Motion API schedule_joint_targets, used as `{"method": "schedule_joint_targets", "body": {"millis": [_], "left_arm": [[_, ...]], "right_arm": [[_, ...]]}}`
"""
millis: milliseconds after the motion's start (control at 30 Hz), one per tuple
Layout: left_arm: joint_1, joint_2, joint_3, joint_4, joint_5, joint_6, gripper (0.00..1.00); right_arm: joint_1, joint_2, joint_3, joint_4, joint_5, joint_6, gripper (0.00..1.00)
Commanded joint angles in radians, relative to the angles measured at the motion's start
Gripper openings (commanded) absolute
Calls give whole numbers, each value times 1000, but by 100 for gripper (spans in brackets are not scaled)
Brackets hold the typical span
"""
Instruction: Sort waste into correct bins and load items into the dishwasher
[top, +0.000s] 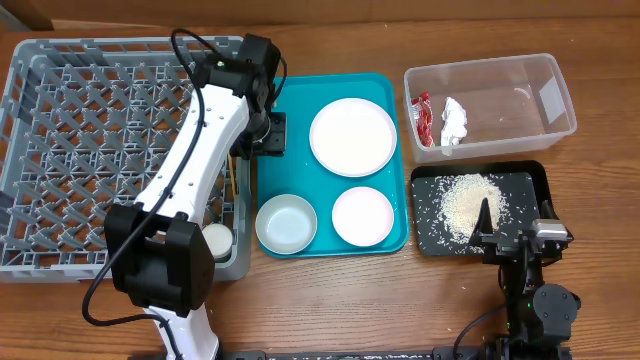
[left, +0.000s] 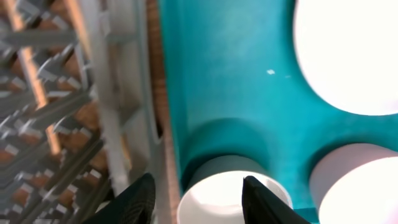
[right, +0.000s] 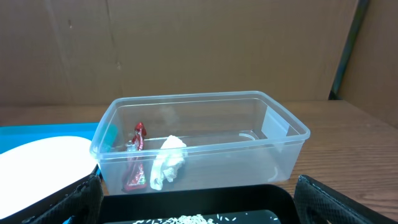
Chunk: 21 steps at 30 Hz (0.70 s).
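The dish rack (top: 100, 150) is holding the cup (top: 215, 241); the teal tray (top: 300, 92) is carrying large plate (top: 353, 137), small plate (top: 363, 215) and bowl (top: 286, 224); the clear tub (top: 500, 70) is holding wrapper (top: 422, 118) and tissue (top: 454, 122). Released, the left end effector (left: 199, 200) is hovering by the bowl, the right end effector (right: 199, 208) over the black tray (top: 530, 186)

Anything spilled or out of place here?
Loose white rice grains lie heaped in the shallow black rectangular tray, strays scattered toward its left edge. The crinkled red snack wrapper and crumpled white tissue share the clear rectangular plastic tub. Nothing looks tipped or broken.
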Motion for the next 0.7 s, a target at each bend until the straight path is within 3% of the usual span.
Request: {"method": "schedule_joint_targets", "body": {"millis": [0, 200, 300, 433, 667], "left_arm": [[4, -32, 26, -12, -59, -78, 48], [-51, -32, 26, 43, 88, -10, 48], [-118, -30, 24, 48, 75, -8, 52], [-215, -22, -6, 60, 46, -55, 49], [-317, -21, -206, 242, 48, -58, 42]], "right_arm": [[-1, -8, -10, 6, 1, -4, 100], [-1, -8, -10, 6, 1, -4, 100], [-1, -8, -10, 6, 1, -4, 100], [-1, -8, -10, 6, 1, -4, 100], [-1, -8, -10, 6, 1, -4, 100]]}}
